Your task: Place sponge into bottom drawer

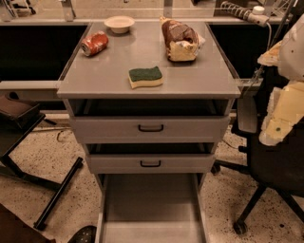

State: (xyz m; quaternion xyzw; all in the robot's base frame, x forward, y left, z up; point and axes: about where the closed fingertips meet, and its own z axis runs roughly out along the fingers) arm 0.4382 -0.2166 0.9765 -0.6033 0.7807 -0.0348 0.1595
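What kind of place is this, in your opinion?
Probably an office or lab workspace: a grey drawer cabinet, a black wheeled chair and a power strip behind. The gripper hangs at the right edge, in front of the chair.

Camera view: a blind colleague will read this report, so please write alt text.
A green-topped sponge lies on the grey cabinet top, above the pulled-out bottom drawer. The gripper hangs at the right edge, apart from the sponge. A can, bowl and bag sit farther back.
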